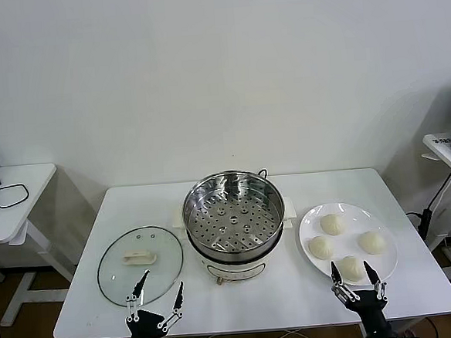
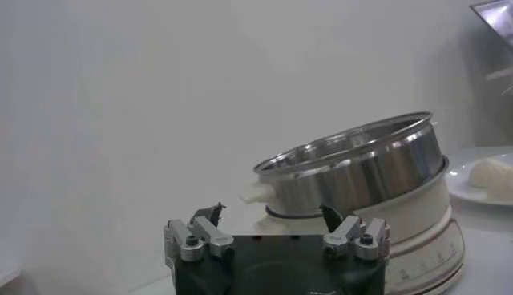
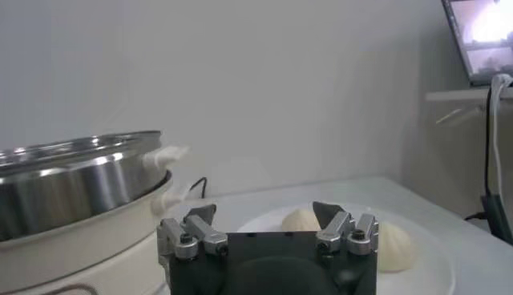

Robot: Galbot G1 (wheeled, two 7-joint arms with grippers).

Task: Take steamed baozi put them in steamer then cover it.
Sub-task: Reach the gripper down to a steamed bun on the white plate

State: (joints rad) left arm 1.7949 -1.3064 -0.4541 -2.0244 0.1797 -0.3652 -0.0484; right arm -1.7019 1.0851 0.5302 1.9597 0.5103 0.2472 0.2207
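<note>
You have the steamer [image 1: 233,215] at the centre of the white tabletop [image 1: 296,292], perforated tray bare. Four steamed baozi [image 1: 332,224] sit on the white plate [image 1: 381,222] just to its right. The glass lid [image 1: 140,264] lies flat to its left. Your right end effector [image 1: 356,271] hovers at the plate's near edge, just beside the closest bun, fingers spread, holding nothing. Your left end effector [image 1: 159,289] sits at the lid's near rim, also spread and holding nothing.
</note>
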